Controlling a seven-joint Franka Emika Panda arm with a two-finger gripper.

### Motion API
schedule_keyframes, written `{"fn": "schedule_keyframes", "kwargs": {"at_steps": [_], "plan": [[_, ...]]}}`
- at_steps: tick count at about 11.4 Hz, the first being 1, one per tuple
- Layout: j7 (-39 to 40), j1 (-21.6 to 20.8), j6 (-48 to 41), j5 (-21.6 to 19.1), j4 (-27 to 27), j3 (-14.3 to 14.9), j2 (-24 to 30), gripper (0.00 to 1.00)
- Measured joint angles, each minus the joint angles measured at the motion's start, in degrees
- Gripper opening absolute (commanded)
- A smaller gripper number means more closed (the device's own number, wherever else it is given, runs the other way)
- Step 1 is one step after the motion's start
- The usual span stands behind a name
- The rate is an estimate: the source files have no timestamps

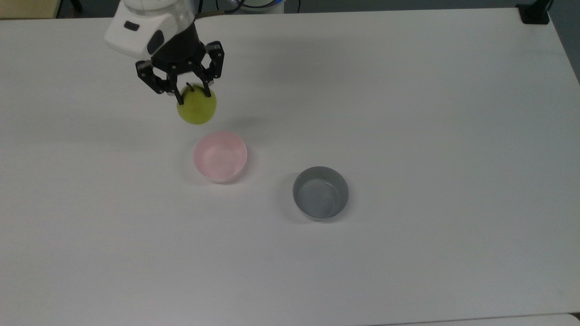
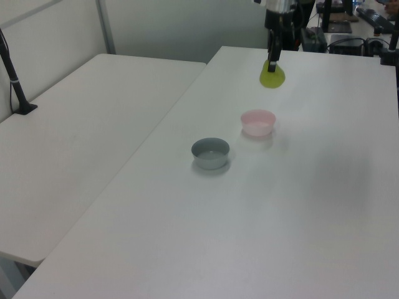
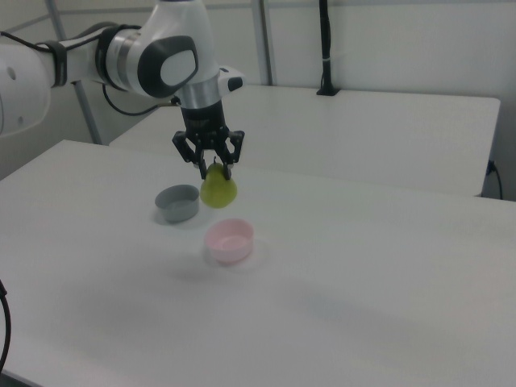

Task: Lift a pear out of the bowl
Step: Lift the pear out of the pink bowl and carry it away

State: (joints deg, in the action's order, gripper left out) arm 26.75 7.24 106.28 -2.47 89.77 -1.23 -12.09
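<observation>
The white table (image 1: 408, 113) takes up nearly the whole top view; a second white table (image 2: 81, 118) sits alongside it at the left view's left. My arm (image 3: 153, 56) comes in from the upper left of the right view, white housing with dark joints. Two bowls stand on the table, well apart from each other: the grey bowl (image 1: 320, 193) right of centre in the top view, nothing in it, and the bowl (image 1: 220, 156) in pale pink left of centre, with nothing inside it either. My gripper (image 1: 189, 92) sits at the upper left of the top view, jaws clenched on the narrow top of the pear (image 1: 196, 106), which hangs beneath, yellow-green, dark stem between the fingers. In the right view the pear (image 3: 218, 190) is suspended in the air above the bowl (image 3: 229, 240), clear of its rim; in the left view the pear (image 2: 272, 76) is likewise above and apart from the bowl (image 2: 258, 122). Judgement: the pick-up step is effectively done, fruit out and raised. Next move calls only for keeping the grip firm and the carry steady, since the hold is high on a rounded, tapering surface and the fruit could swing or slip. No brands, labels or legible writing found on bowls, arm or table.
</observation>
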Motion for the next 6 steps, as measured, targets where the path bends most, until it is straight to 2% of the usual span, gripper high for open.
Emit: {"fn": "schedule_keyframes", "kwargs": {"at_steps": [4,6], "plan": [[0.2,2.0,-7.0,1.5,-6.2,1.0,0.1,0.0],[6.0,2.5,-7.1,2.4,-7.0,3.8,0.1,0.0]]}}
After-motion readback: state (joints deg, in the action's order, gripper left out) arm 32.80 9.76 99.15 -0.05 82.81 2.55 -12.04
